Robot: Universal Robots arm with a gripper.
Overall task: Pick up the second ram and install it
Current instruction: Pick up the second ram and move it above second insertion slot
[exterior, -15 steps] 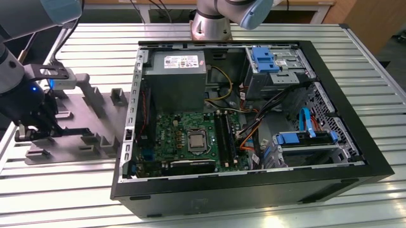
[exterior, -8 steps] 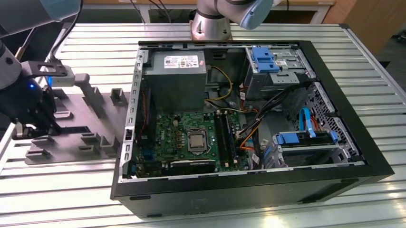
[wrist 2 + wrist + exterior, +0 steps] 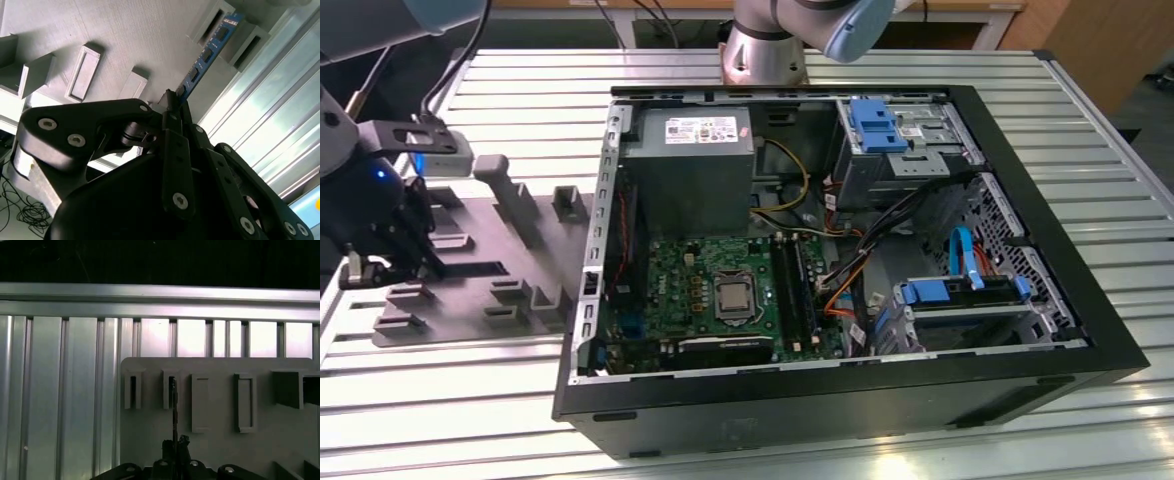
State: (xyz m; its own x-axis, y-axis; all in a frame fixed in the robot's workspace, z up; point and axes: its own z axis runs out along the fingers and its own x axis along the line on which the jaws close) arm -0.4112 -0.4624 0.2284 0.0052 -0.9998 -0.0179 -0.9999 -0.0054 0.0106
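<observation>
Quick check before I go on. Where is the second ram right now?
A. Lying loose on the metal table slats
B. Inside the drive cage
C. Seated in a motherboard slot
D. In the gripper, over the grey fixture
D. In the second wrist view, the second ram runs from the closed gripper to a slotted holder on the grey fixture, which the exterior view shows outside the computer case.

The second ram (image 3: 205,56) is bright blue, dotted along its length with small dark chips, against the matt black gripper (image 3: 172,102) and its silvery screw heads. The holder tray (image 3: 494,280) is plain pale grey and the table (image 3: 454,400) ribbed silver. Inside the black computer case (image 3: 854,405) are a green motherboard (image 3: 680,275) and blue drive brackets (image 3: 875,120)
</observation>
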